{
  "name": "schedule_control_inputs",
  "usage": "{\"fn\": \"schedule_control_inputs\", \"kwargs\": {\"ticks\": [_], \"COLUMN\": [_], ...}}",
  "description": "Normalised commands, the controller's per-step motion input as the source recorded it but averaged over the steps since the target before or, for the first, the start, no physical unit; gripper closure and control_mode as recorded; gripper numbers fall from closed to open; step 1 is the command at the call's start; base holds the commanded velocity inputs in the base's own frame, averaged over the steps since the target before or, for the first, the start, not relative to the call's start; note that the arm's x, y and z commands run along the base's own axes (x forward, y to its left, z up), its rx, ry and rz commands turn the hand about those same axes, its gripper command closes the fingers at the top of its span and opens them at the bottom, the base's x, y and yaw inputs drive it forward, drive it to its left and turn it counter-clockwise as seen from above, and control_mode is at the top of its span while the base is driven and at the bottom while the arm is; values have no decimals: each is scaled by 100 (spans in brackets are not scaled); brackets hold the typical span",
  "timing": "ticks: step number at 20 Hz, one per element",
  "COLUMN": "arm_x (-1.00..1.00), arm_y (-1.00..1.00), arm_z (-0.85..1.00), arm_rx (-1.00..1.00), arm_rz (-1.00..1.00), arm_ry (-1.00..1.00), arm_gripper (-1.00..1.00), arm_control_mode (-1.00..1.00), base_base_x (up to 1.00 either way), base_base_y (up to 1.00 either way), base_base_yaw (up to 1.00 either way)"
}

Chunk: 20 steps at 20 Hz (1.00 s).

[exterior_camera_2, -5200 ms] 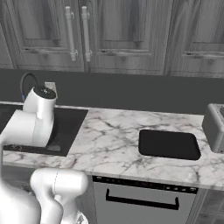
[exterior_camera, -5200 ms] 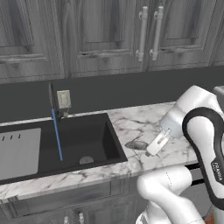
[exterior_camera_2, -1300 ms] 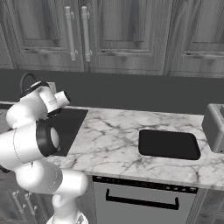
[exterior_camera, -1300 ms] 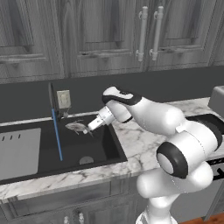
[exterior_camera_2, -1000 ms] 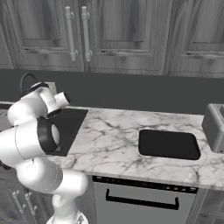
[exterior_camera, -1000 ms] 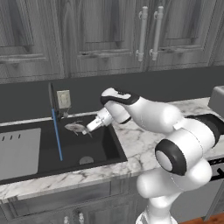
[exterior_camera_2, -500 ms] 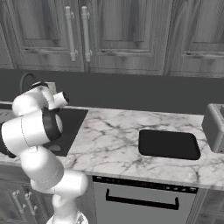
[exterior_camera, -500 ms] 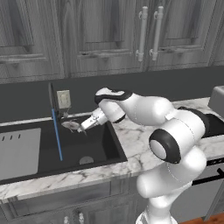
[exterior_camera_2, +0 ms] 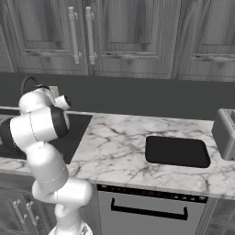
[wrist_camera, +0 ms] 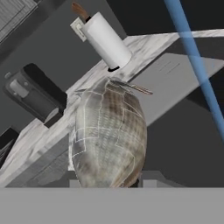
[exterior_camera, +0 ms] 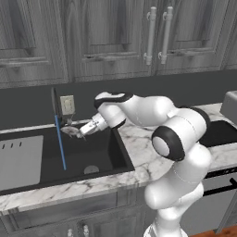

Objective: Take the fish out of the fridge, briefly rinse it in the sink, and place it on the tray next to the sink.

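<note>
The white arm is reaching across to its left over the sink [exterior_camera: 99, 155], a deep black basin set in white marble, and the gripper [exterior_camera: 84, 133] is holding the fish [exterior_camera: 71, 131] above the basin's rear part, just beside the thin blue stream of water [exterior_camera: 60, 146] that is falling toward the basin floor. The jaws are standing partly closed, pinching the fish between them; in the hand view the fish [wrist_camera: 108, 135] is sitting right at the fingertips, its silvery-grey scaled body bulging toward the camera and its thin tail pointing away. The round grey drain [exterior_camera: 91, 170] is lying on the basin floor, below and to the right of the fish. In the right base view the flat black tray [exterior_camera_2: 177, 151] is resting on the marble counter [exterior_camera_2: 119, 142], well apart from the sink, with the silver toaster [exterior_camera_2: 225, 133] just beyond its far end.
</note>
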Motion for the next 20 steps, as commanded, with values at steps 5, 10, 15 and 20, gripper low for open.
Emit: {"fn": "schedule_control_inputs", "kwargs": {"ticks": [5, 10, 15, 20], "arm_x": [-13, 20, 51, 38], "arm_y": [12, 4, 10, 4], "arm_z": [-10, -11, -15, -6], "arm_rx": [0, -1, -3, -1], "arm_rz": [0, -4, -14, -11], "arm_ry": [22, 4, 0, 0], "arm_gripper": [100, 100, 100, 100], "arm_control_mode": [-100, -100, -100, -100], "base_base_x": [0, 0, 0, 0], "base_base_y": [0, 0, 0, 0], "base_base_yaw": [0, 0, 0, 0]}}
